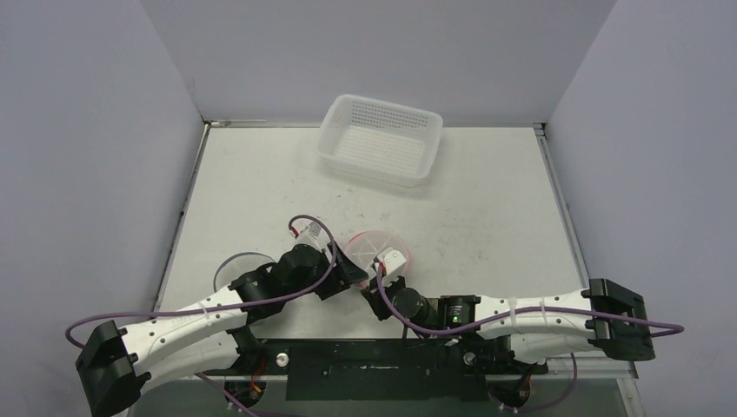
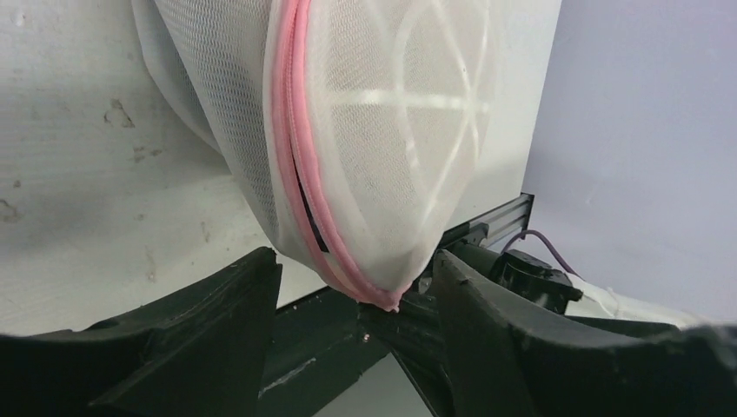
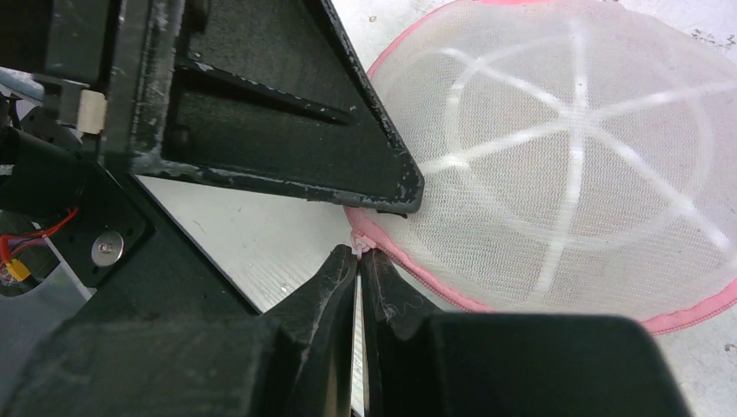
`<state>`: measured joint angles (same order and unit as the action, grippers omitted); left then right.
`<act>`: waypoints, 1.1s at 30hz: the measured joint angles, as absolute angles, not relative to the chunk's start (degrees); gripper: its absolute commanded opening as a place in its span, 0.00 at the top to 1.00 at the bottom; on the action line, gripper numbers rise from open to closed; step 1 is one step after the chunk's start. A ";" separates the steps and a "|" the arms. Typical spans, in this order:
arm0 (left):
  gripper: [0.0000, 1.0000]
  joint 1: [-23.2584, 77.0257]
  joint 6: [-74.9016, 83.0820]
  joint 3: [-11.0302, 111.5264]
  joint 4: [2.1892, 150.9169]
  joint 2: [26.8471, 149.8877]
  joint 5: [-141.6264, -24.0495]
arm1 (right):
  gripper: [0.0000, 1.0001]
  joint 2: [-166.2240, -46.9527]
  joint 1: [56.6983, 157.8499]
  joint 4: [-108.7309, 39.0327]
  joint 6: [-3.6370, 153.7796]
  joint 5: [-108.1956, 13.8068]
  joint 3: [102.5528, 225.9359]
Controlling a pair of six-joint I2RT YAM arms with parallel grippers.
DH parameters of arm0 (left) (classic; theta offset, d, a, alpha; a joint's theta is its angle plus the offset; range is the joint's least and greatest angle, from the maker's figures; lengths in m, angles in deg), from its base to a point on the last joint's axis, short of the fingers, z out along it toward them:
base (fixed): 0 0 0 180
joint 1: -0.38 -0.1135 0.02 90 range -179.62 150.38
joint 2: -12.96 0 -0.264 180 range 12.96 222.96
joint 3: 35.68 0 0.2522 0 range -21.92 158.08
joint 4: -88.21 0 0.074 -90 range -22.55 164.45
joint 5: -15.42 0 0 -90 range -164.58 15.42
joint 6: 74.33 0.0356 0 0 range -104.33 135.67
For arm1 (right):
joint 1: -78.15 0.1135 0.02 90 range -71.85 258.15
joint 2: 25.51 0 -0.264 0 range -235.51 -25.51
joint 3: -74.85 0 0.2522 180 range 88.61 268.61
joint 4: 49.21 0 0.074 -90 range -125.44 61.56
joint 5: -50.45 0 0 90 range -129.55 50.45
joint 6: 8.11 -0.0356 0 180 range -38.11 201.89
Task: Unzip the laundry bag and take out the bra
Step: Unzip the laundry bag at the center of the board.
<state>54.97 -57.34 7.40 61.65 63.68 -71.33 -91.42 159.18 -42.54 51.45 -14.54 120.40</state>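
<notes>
Presently, the left gripper point(image 2: 356, 261) sits at the left side of the laundry bag point(image 3: 574, 174) with its jaws well apart. The fingers point(image 2: 217, 321) flank the bag's lower tip without clamping it, so this gripper holds nothing. The bag is held up by its edge, between the two grippers. It is a domed white mesh pouch braced by pale ribs that radiate like spokes, and it is closed along a pink zip band point(image 2: 291, 130) that runs round its rim. The bra cannot be made out through the mesh. To the right of the bag, the right gripper point(image 3: 358, 256) is fully closed, and its tips meet on a small nub of the pink band. Whether that nub is the slider tab cannot be told. A white perforated basket point(image 1: 335, 156) stands well beyond the bag, toward the far wall. Handling judgement: the bag is probably very light and soft, and the mesh is likely to slide, crumple and follow any pull unless it is anchored. Grip the fabric edge on the firmer zip band next to the slider with one gripper, and grip the slider tab with the other. Avoid the open mesh, which may snag or stretch. No brand, label or writing is legible on the bag, the basket or the arms.
</notes>
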 measured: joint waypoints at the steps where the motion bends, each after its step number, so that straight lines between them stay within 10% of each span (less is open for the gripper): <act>1: 0.60 54.99 -57.61 7.40 62.00 64.25 -70.70 | 0.95 -91.40 159.18 -42.52 51.43 -14.52 120.42; 11: 1.00 54.60 -58.90 8.03 63.88 64.99 -68.12 | 0.95 -89.73 159.09 -41.73 51.23 -14.23 120.42; 33: 0.98 46.01 -55.40 8.12 68.38 66.96 -76.23 | 0.95 -76.38 155.79 -30.14 48.19 -9.27 116.62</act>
<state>46.01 -55.40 8.12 68.38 66.96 -76.23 -76.38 155.79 -30.14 48.19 -9.27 116.62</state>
